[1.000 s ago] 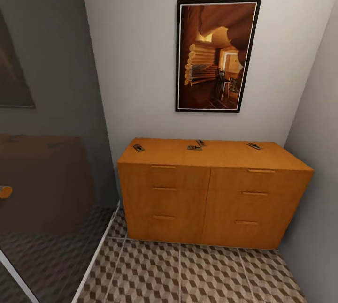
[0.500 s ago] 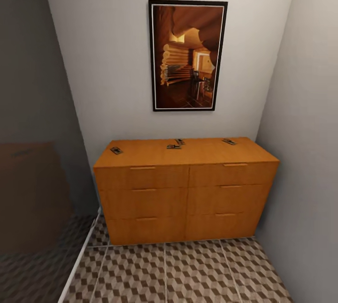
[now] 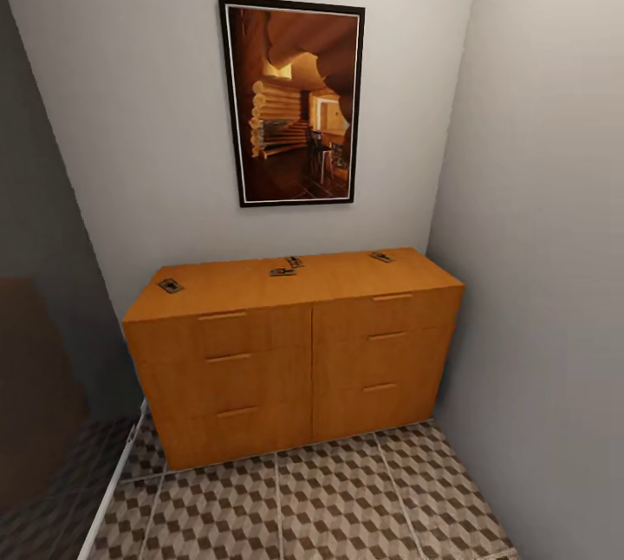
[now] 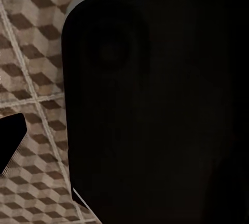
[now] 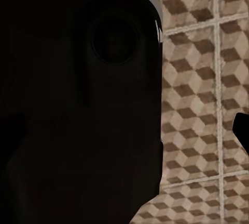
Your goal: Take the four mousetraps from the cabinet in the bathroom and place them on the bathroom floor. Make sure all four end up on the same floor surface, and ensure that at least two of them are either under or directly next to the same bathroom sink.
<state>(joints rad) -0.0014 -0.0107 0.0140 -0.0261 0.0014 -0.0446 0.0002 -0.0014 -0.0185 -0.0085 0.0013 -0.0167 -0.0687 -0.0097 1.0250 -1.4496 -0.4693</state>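
since the earlier frames the whole head view has slid: the cabinet and the picture above it now sit further left and look about the same size, which reads as the camera turning, not the things moving. four mousetraps lie flat on the cabinet top: one near its left end, two close together at the middle back, one toward the right back corner. all are ahead of the robot and above the floor, well apart from either hand, so the coming move is likely an approach before any reach. the cabinet runs left to right across the view and is angled slightly; the left trap looks nearer the left arm, the right trap nearer the right. each wrist view is mostly blocked by a dark body over patterned tiles, so i cannot tell whether either hand is wide or narrow. trap orientation is too small to judge. no sink is seen.
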